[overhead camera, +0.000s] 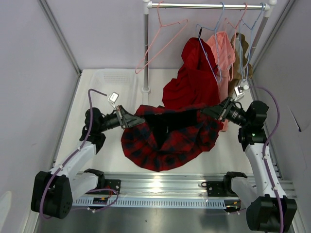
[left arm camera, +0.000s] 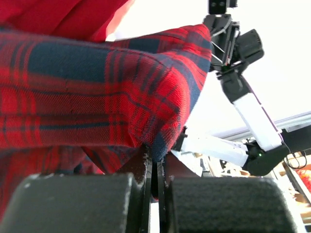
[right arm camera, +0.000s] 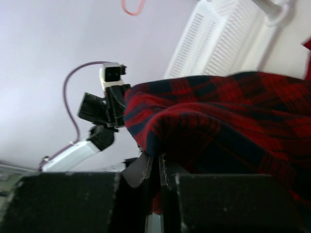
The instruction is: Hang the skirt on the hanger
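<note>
The red and navy plaid skirt [overhead camera: 167, 138] hangs stretched between my two grippers above the table, its waist held wide and its body sagging toward the near edge. My left gripper [overhead camera: 133, 119] is shut on the skirt's left waist edge [left arm camera: 155, 145]. My right gripper [overhead camera: 209, 111] is shut on the right waist edge [right arm camera: 158, 153]. The pink wire hanger [overhead camera: 158, 41] hangs tilted from the rail at the back left, apart from the skirt. Each wrist view shows the other arm across the cloth.
A white clothes rack [overhead camera: 146, 48] stands at the back. On its rail hang a plain red garment [overhead camera: 192, 80], a salmon-pink garment [overhead camera: 223, 48] and light blue wire hangers [overhead camera: 218, 29]. White walls close in both sides. A metal rail [overhead camera: 160, 187] runs along the near edge.
</note>
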Controlling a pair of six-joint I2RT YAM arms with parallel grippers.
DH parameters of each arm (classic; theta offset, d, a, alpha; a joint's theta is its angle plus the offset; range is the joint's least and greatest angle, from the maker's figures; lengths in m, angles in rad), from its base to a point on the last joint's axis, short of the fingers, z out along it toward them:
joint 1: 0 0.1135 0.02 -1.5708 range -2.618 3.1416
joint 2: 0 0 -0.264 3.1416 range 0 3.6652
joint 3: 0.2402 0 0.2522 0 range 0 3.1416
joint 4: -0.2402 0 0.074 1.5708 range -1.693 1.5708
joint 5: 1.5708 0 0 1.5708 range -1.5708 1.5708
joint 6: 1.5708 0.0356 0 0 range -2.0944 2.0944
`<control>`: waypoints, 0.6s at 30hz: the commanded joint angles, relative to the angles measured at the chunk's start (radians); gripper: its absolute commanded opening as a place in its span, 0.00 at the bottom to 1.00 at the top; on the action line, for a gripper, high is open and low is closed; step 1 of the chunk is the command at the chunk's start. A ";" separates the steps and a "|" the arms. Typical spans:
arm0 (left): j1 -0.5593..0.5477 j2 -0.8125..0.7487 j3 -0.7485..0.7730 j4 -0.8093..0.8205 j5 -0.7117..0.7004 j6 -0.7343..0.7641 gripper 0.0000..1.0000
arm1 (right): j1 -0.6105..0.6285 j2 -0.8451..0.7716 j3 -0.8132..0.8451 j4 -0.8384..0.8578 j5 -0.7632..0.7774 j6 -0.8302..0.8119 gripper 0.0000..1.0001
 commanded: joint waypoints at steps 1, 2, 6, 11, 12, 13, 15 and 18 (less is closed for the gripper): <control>-0.016 -0.002 -0.042 -0.109 0.010 0.094 0.00 | 0.038 -0.070 -0.073 -0.242 0.061 -0.198 0.10; -0.025 0.015 -0.053 -0.167 -0.011 0.138 0.00 | 0.055 -0.082 -0.136 -0.277 0.084 -0.212 0.10; -0.103 0.070 -0.067 -0.301 -0.097 0.242 0.00 | 0.205 -0.136 -0.267 -0.361 0.256 -0.264 0.13; -0.170 0.180 -0.068 -0.378 -0.169 0.336 0.00 | 0.272 -0.153 -0.322 -0.476 0.440 -0.304 0.22; -0.174 0.214 -0.067 -0.416 -0.184 0.353 0.00 | 0.274 -0.154 -0.319 -0.500 0.462 -0.316 0.24; -0.177 0.229 -0.064 -0.435 -0.212 0.368 0.00 | 0.274 -0.153 -0.304 -0.527 0.486 -0.330 0.27; -0.179 0.254 -0.056 -0.458 -0.237 0.400 0.04 | 0.276 -0.153 -0.284 -0.595 0.551 -0.366 0.39; -0.190 0.268 -0.030 -0.553 -0.332 0.459 0.07 | 0.280 -0.148 -0.247 -0.661 0.620 -0.396 0.52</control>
